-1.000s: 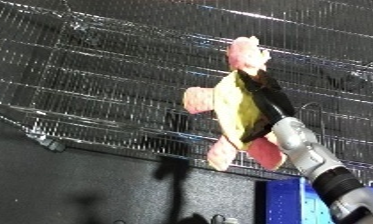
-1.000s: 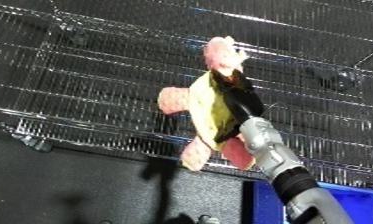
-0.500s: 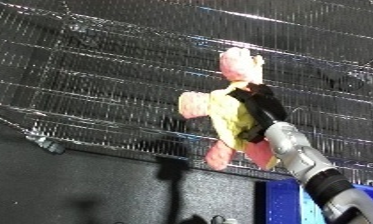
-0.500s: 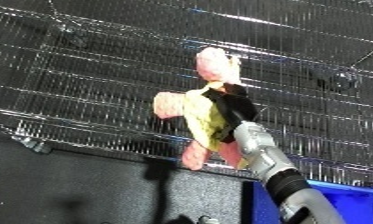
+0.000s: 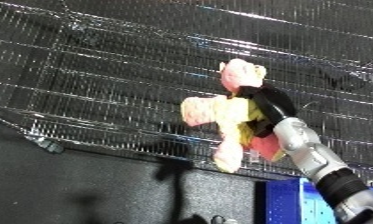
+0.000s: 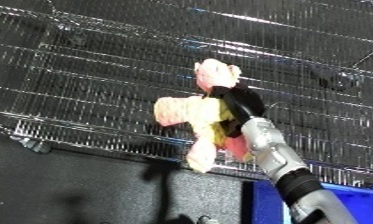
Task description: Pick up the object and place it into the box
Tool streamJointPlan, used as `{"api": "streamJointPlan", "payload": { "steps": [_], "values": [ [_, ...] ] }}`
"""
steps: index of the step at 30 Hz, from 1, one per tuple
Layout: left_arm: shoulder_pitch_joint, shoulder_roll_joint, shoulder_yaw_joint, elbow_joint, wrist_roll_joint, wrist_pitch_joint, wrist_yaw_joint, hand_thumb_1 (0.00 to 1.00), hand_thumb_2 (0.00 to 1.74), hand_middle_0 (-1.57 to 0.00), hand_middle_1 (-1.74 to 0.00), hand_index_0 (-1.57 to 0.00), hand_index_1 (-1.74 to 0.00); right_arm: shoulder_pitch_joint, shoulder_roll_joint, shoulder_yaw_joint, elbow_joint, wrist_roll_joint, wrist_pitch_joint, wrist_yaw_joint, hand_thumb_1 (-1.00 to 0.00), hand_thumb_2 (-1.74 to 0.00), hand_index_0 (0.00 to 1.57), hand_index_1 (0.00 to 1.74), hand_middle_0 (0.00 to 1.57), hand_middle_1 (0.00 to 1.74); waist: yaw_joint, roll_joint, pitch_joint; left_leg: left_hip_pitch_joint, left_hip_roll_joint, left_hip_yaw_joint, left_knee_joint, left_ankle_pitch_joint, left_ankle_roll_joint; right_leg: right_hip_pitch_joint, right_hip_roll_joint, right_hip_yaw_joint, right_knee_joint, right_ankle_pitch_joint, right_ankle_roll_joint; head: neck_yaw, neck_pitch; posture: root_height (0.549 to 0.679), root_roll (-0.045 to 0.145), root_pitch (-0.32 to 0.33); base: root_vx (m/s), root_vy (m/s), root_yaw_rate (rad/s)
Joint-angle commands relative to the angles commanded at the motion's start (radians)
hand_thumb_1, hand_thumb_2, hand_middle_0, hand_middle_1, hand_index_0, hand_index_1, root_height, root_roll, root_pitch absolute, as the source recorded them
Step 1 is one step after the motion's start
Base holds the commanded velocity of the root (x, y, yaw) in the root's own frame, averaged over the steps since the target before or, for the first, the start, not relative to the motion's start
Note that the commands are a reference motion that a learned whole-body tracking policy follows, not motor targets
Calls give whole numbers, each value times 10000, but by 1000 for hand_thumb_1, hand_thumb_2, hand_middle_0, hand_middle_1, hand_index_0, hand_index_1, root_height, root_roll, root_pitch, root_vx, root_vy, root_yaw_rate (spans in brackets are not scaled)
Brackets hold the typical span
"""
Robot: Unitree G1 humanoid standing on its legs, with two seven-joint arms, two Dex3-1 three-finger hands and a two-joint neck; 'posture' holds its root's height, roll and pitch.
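A pink and yellow plush toy (image 5: pixel 220 120) hangs in the air over the wire rack (image 5: pixel 94 75), held above the rack's near rim. My right hand (image 5: pixel 264 104) is shut on the toy's middle, its black fingers wrapped round the body just under the pink head. The silver forearm reaches up from the lower right corner. The toy's pink limbs dangle left and down. My left hand shows in neither view.
The rack is a large silvery wire shelf filling the upper picture; its near rim (image 5: pixel 120 150) runs across the middle. A dark surface (image 5: pixel 94 195) lies below it. An open blue box (image 5: pixel 289 205) sits at the bottom right beside my forearm.
My right hand has carried the plush toy slightly lower in both views. The grip on it has stayed the same.
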Motion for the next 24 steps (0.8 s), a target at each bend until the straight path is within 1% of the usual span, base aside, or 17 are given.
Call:
{"api": "streamJointPlan", "payload": {
  "steps": [5, 10, 15, 19, 24],
  "values": [
    [-131, -72, 83, 159, -53, 43, -42, 1000, 1740, -1570, -1740, -1570, -1740, 735, -510, -786, -1456, 140, -107, -206, -1000, -1740, 1570, 1740, 1570, 1740, -180, -28, 0, 269, 13, 67, -146, 1, 26, 216, -35, 25, -102, -15, 13, 251, 184, 610, 34, -161, -4, -11, -24],
    [-211, -145, 98, 262, -50, 100, -61, 1000, 1740, -1570, -1740, -1570, -1740, 1474, -844, -1623, -2557, 293, -185, -427, -1000, -1740, 1570, 1740, 1570, 1740, -383, -45, 0, 512, 26, 142, -281, 17, 38, 411, -63, 48, -202, -29, 23, 500, 325, 611, 37, -173, -3, -6, -28],
    [-217, -282, 213, 289, 27, 219, -100, 1000, 1740, -1570, -1740, -1570, -1740, 2758, -1160, -2975, -4003, 484, -344, -701, -1000, -1740, 1570, 1740, 1570, 1740, -731, -57, 0, 739, 36, 228, -308, 14, 62, 598, -70, 112, -280, 10, 22, 1136, 666, 611, 41, -190, -10, -14, -59],
    [-184, -339, 305, 235, 139, 317, -124, 1000, 1740, -1570, -1740, -1570, -1740, 4039, -1189, -4297, -5097, 638, -442, -913, -1000, -1740, 1570, 1740, 1570, 1740, -960, -43, 0, 861, 34, 260, -289, -16, 91, 703, -67, 185, -315, 36, 30, 1660, 856, 611, 43, -202, -5, -21, -56],
    [-159, -447, 439, 94, 284, 431, -153, 1000, 1740, -1570, -1740, -1570, -1740, 5620, -818, -5831, -6213, 750, -604, -1161, -1000, -1740, 1570, 1740, 1570, 1740, -1300, 3, 0, 1053, 64, 354, -254, -91, 119, 863, -70, 270, -403, 61, 22, 2303, 1068, 611, 46, -217, 2, -14, -88]
  ]
}}
